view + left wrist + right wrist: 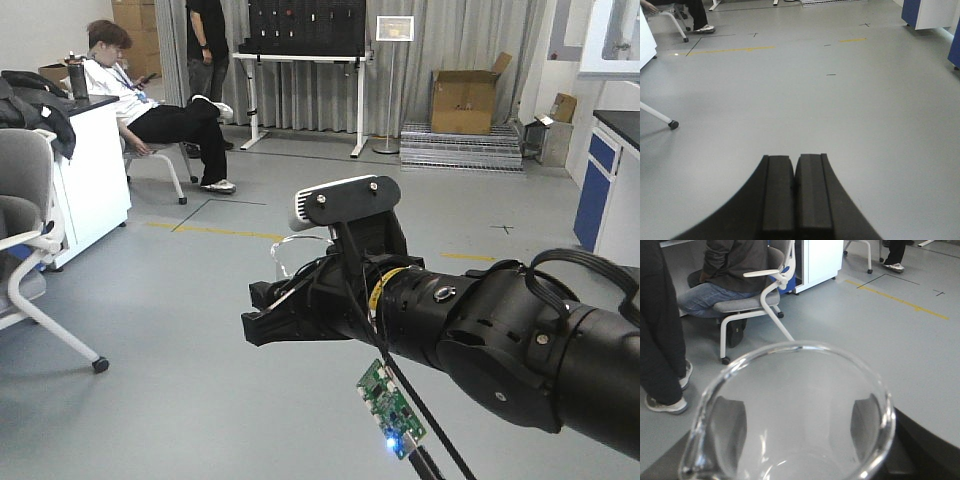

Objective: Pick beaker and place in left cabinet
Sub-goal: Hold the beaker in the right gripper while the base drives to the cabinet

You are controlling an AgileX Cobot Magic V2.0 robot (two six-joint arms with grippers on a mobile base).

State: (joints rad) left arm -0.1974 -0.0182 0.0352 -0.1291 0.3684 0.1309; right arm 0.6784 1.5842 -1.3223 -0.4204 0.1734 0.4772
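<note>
Since the beaker (790, 405) looks like thin, light, slippery glass, squeeze gently: the right gripper (288, 305) has it clamped by its walls, below the rim. The left gripper (795, 195) is empty, fingers pressed together.

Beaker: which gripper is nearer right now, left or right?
Right. The right gripper is shut on the beaker, clamping its wall from both sides. The left gripper is shut over bare floor, with no beaker in its view.
</note>
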